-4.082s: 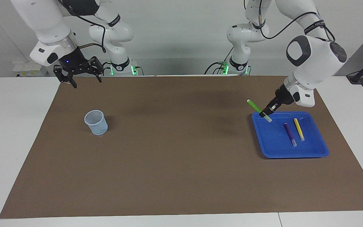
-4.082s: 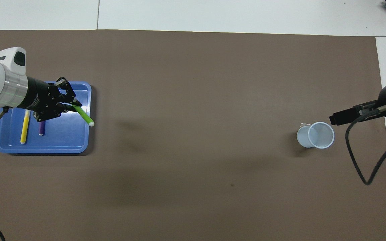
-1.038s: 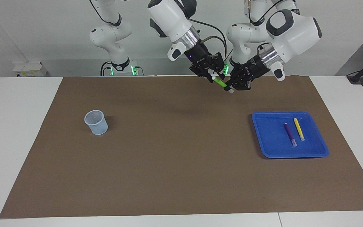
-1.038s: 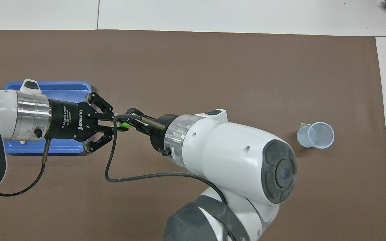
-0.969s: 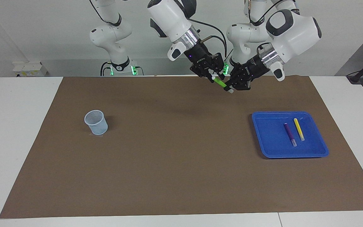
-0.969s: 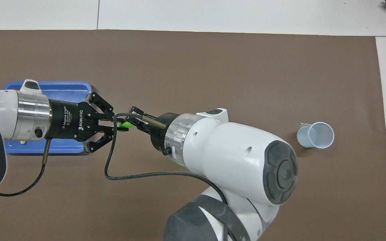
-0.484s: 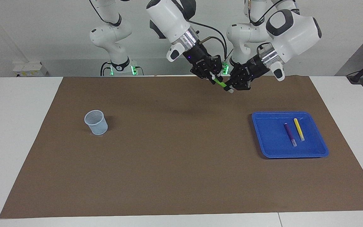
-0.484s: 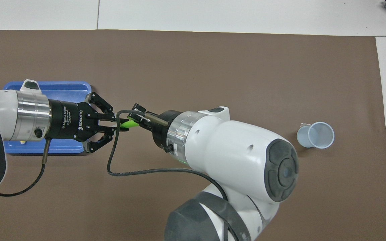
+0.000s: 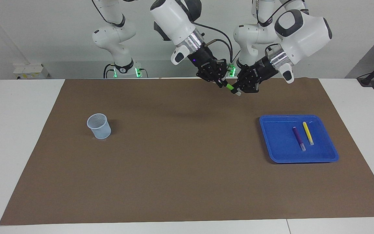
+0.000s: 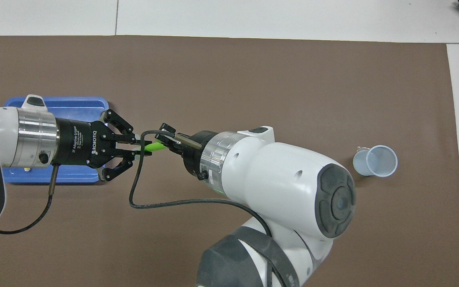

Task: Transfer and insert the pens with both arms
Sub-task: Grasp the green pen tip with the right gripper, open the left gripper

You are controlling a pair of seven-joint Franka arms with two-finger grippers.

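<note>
Handover looks to be the step in hand: high over the middle of the brown mat, the two grippers meet tip to tip in the air with the green pen (image 9: pixel 228 87) between them. The left gripper (image 9: pixel 236 91) is clenched on the pen's pale cap end and holds it slanted, so the green barrel juts out toward the right gripper (image 9: pixel 221 84). That one is at the barrel's other end, but whether it has clamped on cannot be told. Gripping by the cap seems meant to leave the other arm enough length to take. At about the same depth as the grippers, toward the right arm's end of the table, a pale mesh cup (image 9: pixel 99 126) stands upright, mouth open. It is well apart from the left arm's side, which is likely why the pen changes hands at mid-table. At about the same depth, toward the left arm's end, a blue tray (image 9: pixel 266 139) holds the purple pen (image 9: pixel 298 137) and the yellow pen (image 9: pixel 307 133), lying flat side by side and not touching, each yet to be moved.
</note>
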